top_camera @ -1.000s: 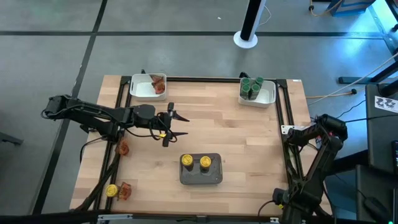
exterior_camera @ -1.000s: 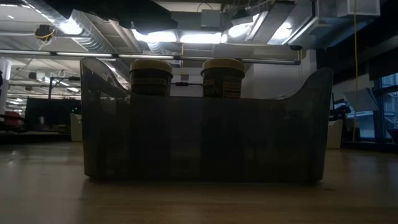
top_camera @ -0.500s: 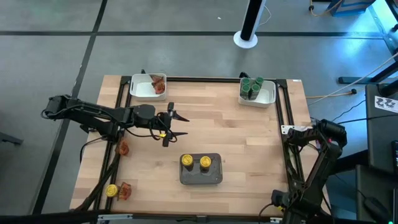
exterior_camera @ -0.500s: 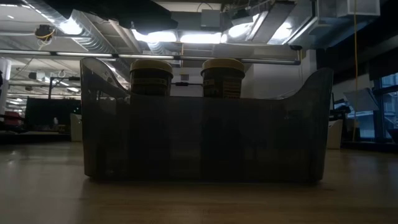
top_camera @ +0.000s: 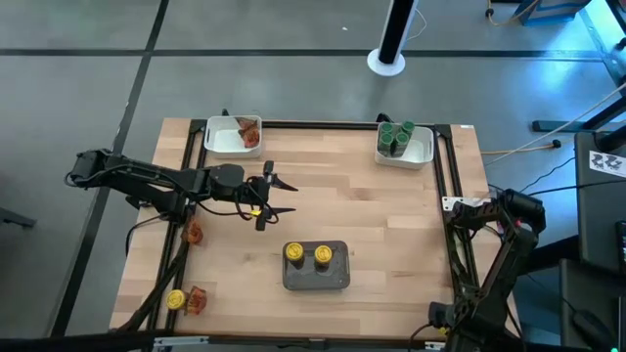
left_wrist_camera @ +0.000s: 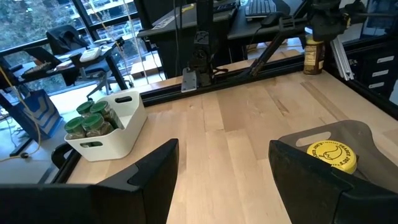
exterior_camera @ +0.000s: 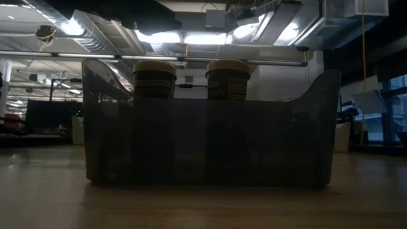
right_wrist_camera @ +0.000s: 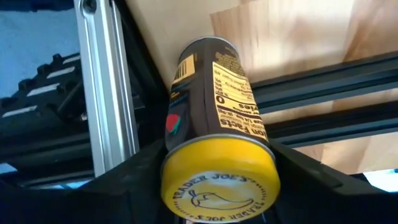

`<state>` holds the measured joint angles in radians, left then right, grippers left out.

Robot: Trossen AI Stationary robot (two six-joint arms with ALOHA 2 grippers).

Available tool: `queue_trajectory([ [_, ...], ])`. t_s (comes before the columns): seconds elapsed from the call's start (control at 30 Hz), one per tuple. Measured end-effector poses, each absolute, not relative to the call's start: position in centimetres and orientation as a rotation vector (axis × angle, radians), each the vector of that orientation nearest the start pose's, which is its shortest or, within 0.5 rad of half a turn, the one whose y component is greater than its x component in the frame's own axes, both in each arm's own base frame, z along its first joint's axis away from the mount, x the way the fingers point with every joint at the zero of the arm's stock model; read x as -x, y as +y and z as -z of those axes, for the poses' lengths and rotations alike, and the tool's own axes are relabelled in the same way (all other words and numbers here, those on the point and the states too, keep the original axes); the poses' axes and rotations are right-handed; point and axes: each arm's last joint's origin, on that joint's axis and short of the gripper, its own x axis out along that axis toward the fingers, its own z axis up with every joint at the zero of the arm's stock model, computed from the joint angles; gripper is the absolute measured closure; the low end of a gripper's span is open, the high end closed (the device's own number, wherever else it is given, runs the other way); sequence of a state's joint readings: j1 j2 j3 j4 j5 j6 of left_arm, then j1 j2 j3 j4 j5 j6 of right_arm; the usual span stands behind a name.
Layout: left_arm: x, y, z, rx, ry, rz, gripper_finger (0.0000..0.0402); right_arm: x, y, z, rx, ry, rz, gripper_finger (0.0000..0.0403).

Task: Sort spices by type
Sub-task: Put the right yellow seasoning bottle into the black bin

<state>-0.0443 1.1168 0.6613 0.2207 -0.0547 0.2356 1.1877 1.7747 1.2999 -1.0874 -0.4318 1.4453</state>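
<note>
Left end effector (top_camera: pixel 271 198) open, hovering.

Overhead view evenly lit and sharp; low view dim, ceiling lights (exterior_camera: pixel 191 35) glaring upper centre, grey tray (exterior_camera: pixel 206 137) backlit, table foreground soft.

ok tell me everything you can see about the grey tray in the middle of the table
The grey tray is a smoky, see-through plastic bin, rectangular with rounded corners and raised ends that curve up above its long sides. It sits flat on the wooden table, near the front edge at the middle. Two yellow-lidded jars stand upright inside, side by side, their lids rising above its wall. Neither hand touches it.
</note>
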Motion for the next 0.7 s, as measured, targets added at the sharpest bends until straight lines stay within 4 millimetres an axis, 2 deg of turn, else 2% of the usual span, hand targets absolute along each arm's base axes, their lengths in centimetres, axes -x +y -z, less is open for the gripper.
queue_trajectory([
  [0.27, -24.4, -0.9, -26.4, -0.246, 0.235, 0.017, 0.0169, -11.0, 30.2, -20.5, -0.289, 1.985, 0.112, 0.0159],
  [0.7, -24.4, -0.9, -26.4, -0.246, 0.234, 0.017, 0.0169, -12.5, 29.7, -20.8, -0.448, 1.934, 0.320, 0.0164],
])
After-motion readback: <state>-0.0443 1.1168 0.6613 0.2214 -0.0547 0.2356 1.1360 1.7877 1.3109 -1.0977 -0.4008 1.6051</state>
